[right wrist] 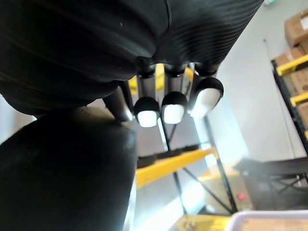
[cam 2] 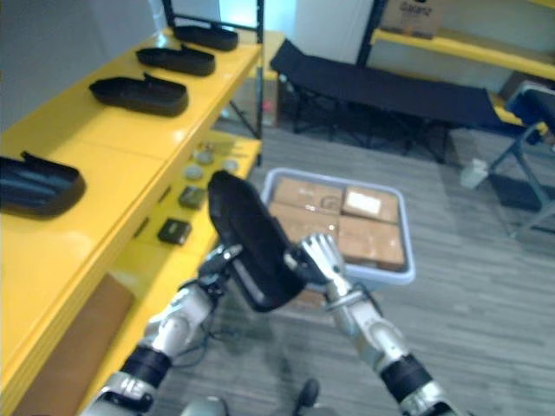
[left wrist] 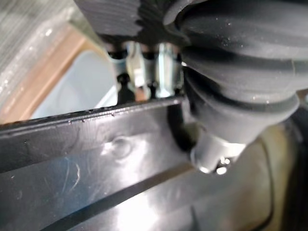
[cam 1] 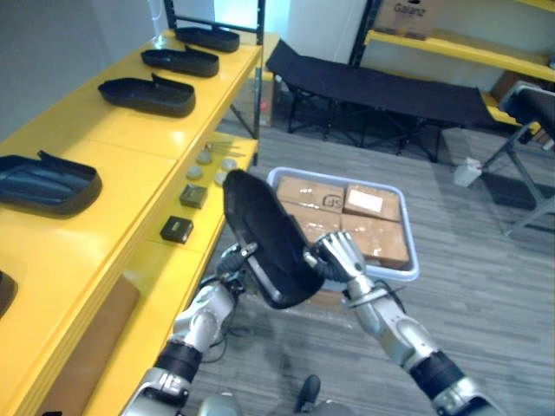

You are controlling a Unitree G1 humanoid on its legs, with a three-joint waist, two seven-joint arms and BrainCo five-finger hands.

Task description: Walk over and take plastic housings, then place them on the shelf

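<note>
We note the long black plastic housing [cam 1: 264, 247] clasped by curled left hand [cam 1: 231, 262] and right hand [cam 1: 340, 256], off the yellow shelf [cam 1: 165, 143] front edge; long axis tilts up-away, shelf leftward, left hand nearer

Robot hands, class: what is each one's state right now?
Left robot hand: closed on the black plastic housing.
Right robot hand: closed on the same housing.

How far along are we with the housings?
Done: at least four shelved housings lie along the yellow shelf. In hand: the carried housing, gripped by the left hand and right hand beside the shelf. Left: set it on the shelf.
</note>
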